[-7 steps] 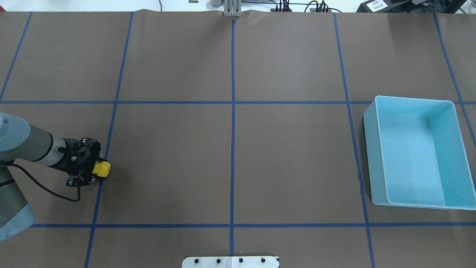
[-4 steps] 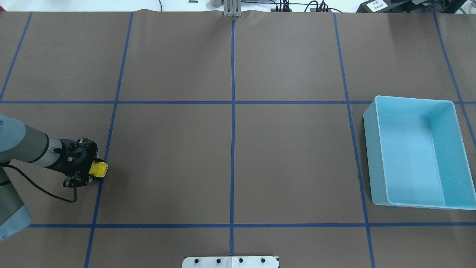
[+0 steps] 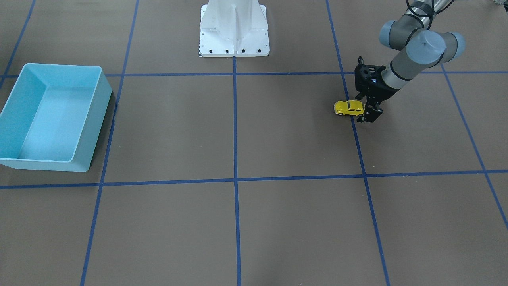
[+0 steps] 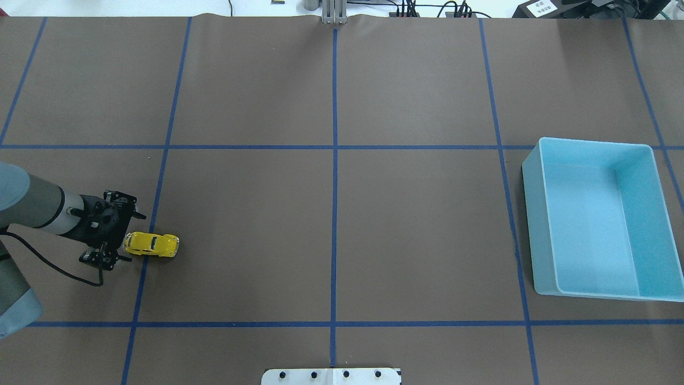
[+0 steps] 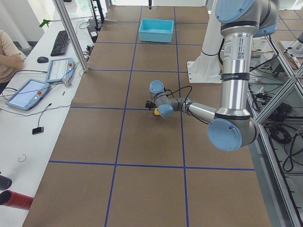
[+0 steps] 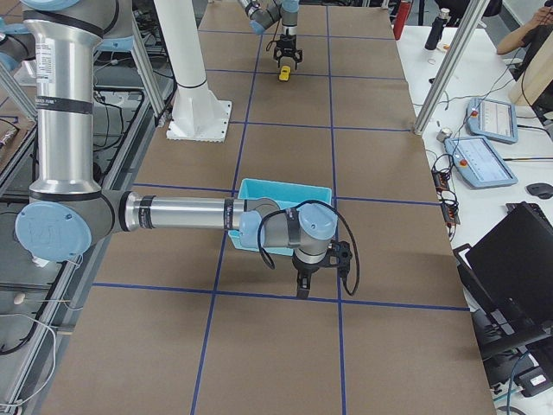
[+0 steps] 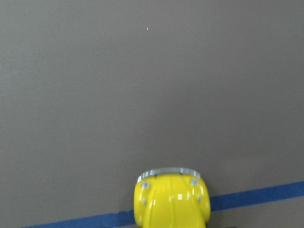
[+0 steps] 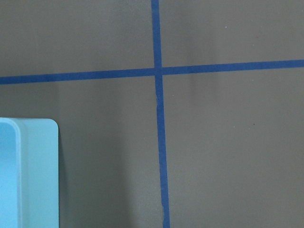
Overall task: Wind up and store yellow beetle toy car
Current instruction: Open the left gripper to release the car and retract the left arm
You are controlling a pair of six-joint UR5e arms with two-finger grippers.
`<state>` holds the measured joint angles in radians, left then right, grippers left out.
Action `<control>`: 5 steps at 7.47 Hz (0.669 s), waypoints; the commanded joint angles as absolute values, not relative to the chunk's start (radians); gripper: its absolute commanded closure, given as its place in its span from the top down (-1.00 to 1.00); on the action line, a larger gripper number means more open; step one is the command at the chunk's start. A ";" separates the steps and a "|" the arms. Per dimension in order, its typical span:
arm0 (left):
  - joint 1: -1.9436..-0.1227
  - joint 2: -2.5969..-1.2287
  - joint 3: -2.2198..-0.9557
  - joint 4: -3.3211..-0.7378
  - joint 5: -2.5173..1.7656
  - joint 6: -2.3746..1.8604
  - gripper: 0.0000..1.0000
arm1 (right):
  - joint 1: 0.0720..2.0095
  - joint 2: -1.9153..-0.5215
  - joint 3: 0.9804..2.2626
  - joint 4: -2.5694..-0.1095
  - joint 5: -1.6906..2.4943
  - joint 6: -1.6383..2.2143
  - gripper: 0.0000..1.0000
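Observation:
The yellow beetle toy car (image 4: 152, 244) stands on its wheels on the brown table, across a blue tape line. In the front-facing view the car (image 3: 349, 108) sits beside the black fingers. My left gripper (image 4: 135, 238) is low over the table with its jaws spread at the car's rear end, not clamping it. The left wrist view shows only the car's rounded end (image 7: 171, 196) at the bottom edge. My right gripper (image 6: 301, 282) shows in the exterior right view, hanging beside the blue bin (image 6: 285, 188); I cannot tell whether it is open or shut.
The blue bin (image 4: 530, 214) is empty at the table's far right, and its corner (image 8: 29, 171) appears in the right wrist view. Blue tape lines grid the brown mat. The robot's white base (image 3: 234, 28) is at mid-table edge. A person sits at a side desk (image 5: 28, 90).
The left gripper has opened and drawn back to the left. The car, held before with only a small part showing, now lies fully visible on the table, further right.

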<state>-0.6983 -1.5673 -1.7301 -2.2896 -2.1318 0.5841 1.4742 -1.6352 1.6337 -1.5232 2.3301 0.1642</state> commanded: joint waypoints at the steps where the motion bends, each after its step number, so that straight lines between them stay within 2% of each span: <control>1: -0.748 -1.565 -1.730 -2.283 -2.172 0.591 1.00 | 1.474 -1.635 1.634 -1.523 2.330 0.164 1.00; 3: -0.777 -1.565 -1.730 -2.273 -2.174 0.591 1.00 | 1.474 -1.635 1.634 -1.523 2.330 0.164 1.00; 5: -0.898 -1.571 -1.738 -2.165 -2.218 0.586 1.00 | 1.474 -1.628 1.634 -1.520 2.330 0.164 1.00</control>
<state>-0.8216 -1.5660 -1.7323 -2.2361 -2.1890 0.5893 1.4742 -1.6336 1.6337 -1.5227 2.3301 0.1641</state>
